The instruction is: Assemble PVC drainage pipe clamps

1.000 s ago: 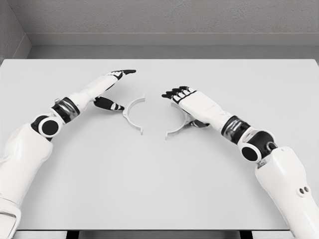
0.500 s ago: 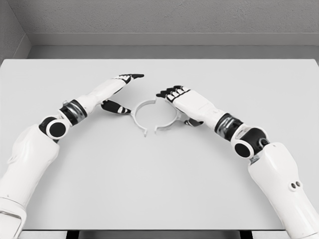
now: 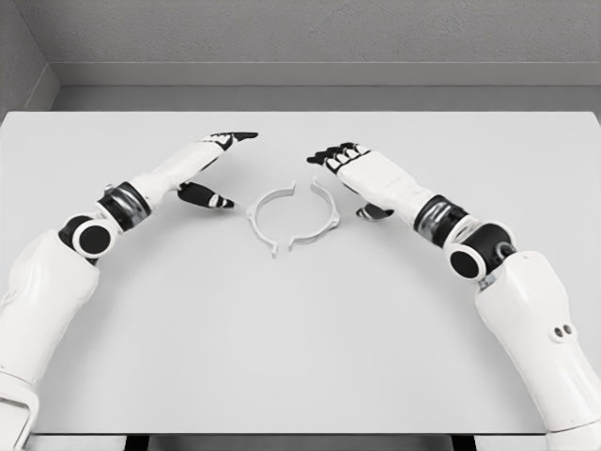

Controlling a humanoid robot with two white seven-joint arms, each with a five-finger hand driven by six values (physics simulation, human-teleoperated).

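Observation:
Two white half-ring clamp pieces lie on the table near its middle, facing each other so that they form an almost closed ring. The left half [image 3: 264,212] and the right half [image 3: 324,215] nearly meet at the top and bottom ends. My left hand [image 3: 208,171] hovers to the left of the ring, fingers stretched out, thumb apart, holding nothing. My right hand [image 3: 352,178] sits just right of the ring, fingers spread, and does not touch the right half.
The white table [image 3: 300,357] spans the whole view, with a grey wall behind its far edge. Both forearms slant in from the lower corners over the table's sides.
The two halves were pushed together from apart into a near ring. Since half a second ago both hands have drawn back outward, leaving the halves on the table.

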